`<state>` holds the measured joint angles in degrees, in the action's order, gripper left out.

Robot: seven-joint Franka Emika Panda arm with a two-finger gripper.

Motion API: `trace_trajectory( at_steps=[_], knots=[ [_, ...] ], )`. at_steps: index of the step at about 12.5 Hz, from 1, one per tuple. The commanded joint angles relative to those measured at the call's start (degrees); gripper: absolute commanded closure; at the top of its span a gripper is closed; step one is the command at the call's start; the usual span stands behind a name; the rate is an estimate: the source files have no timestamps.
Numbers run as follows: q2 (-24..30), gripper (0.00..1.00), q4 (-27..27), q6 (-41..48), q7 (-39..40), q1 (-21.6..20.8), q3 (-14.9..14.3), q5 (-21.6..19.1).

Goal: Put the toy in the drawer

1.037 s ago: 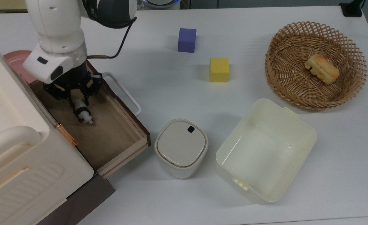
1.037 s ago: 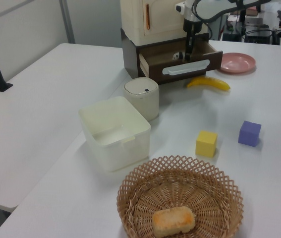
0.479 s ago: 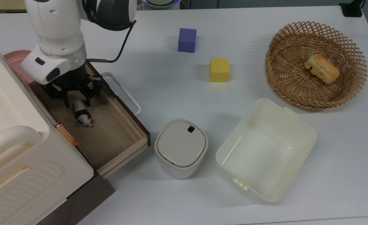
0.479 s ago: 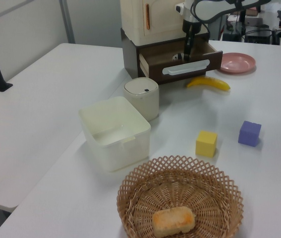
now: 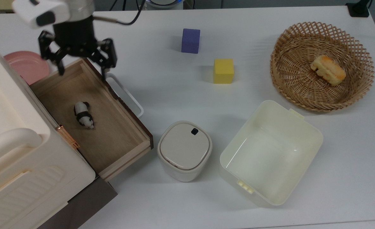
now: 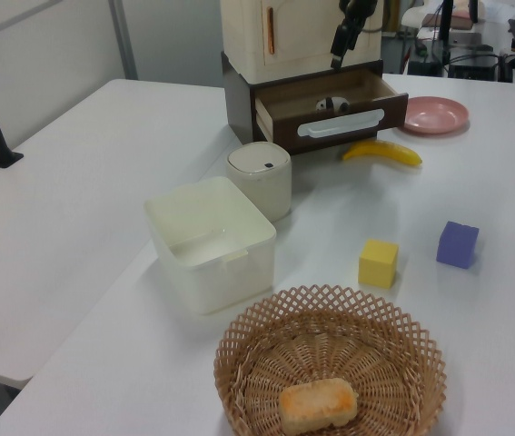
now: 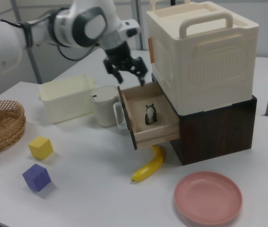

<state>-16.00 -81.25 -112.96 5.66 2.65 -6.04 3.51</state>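
Placement is looking done: the toy (image 5: pixel 83 114) is lying on the floor of the open drawer (image 5: pixel 120 143), well apart from the end effector (image 5: pixel 79 65), which is hanging spread and empty above the drawer's far corner. Next I judge only pulling clear is needed.

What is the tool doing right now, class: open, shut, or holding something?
Tool: open, holding nothing, raised above the drawer; the toy lies on the drawer floor.

The drawer (image 5: pixel 117 149) stood open from above, bare wood around the panda figurine (image 5: pixel 83 118); the cream cabinet (image 5: pixel 12 133) overhung its inner edge.
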Motion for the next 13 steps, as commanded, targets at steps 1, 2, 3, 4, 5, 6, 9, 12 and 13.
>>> trace_trajectory(
  at_steps=[1,2,3,4,5,6,9,12,13],
  knots=[
    [8.6,0.0,-9.1,6.9,-4.1,-4.8,-0.3,0.1],
    [11.1,0.0,-11.4,9.8,-3.6,-6.3,-0.3,0.1],
    [12.9,0.0,-13.0,13.0,-3.0,-7.3,-0.3,0.1],
    [14.1,0.0,-14.6,14.9,-2.5,-8.1,-0.3,0.1],
    [14.6,0.0,-15.8,15.1,-2.2,-8.7,-0.3,0.1],
    [14.5,0.0,-16.4,15.1,-2.1,-9.4,-0.5,0.1],
    [14.3,0.0,-16.4,17.0,-2.3,-9.3,-0.7,0.1],
    [13.8,0.0,-16.0,17.1,-2.5,-9.3,-0.7,0.1],
    [13.8,0.0,-16.0,17.1,-2.7,-9.3,-0.7,0.1]
  ],
)
